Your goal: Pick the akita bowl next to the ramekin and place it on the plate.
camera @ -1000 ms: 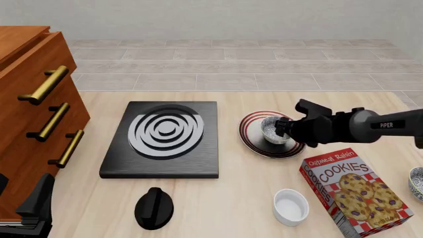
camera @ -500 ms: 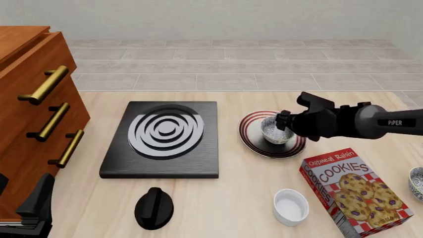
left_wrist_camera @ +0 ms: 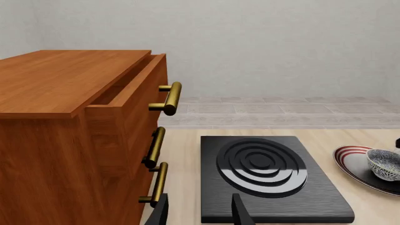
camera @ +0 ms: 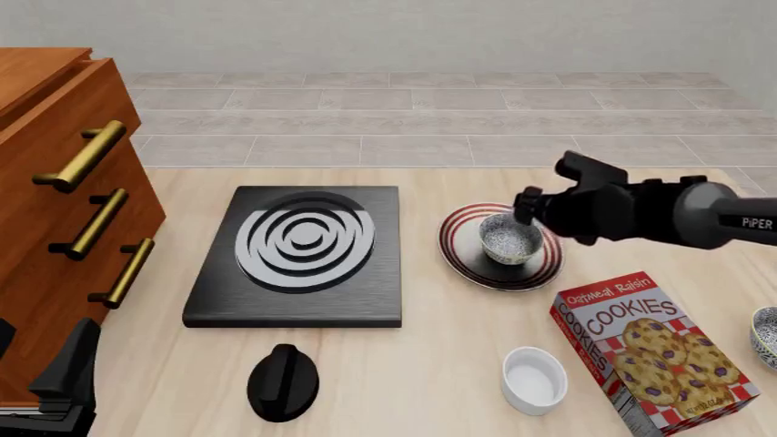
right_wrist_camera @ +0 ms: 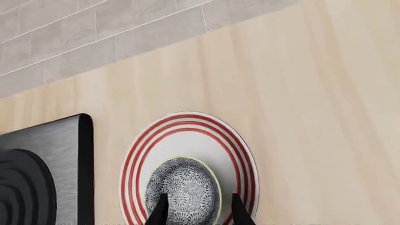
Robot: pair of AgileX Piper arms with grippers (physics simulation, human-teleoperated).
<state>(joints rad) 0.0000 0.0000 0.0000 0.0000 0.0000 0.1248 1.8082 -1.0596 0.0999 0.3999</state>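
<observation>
The akita bowl (camera: pixel 510 239) sits upright on the plate (camera: pixel 461 255), a little toward the plate's far right part in the front view. The right claw (camera: pixel 530 206) hangs just above and behind the bowl's right rim, apart from it. In the right wrist view the claw's two dark fingertips (right_wrist_camera: pixel 160 209) straddle the bowl's right rim from above, one on each side of it, spread about as wide as the bowl and gripping nothing.

The second speckled bowl (camera: pixel 765 335) is cut off by the right edge of the front view, beside the cookie box (camera: pixel 656 351). The ramekin (camera: pixel 534 380) stands on the surface in front of the plate, left of the box. The right wrist view shows only the tips of the fingers.

The left claw (left_wrist_camera: pixel 198 210) is parked low near the wooden drawer cabinet (camera: pixel 61 200), its fingers parted and empty, looking along the black stove (camera: pixel 297 250). Only its tips show at the wrist view's edge.
</observation>
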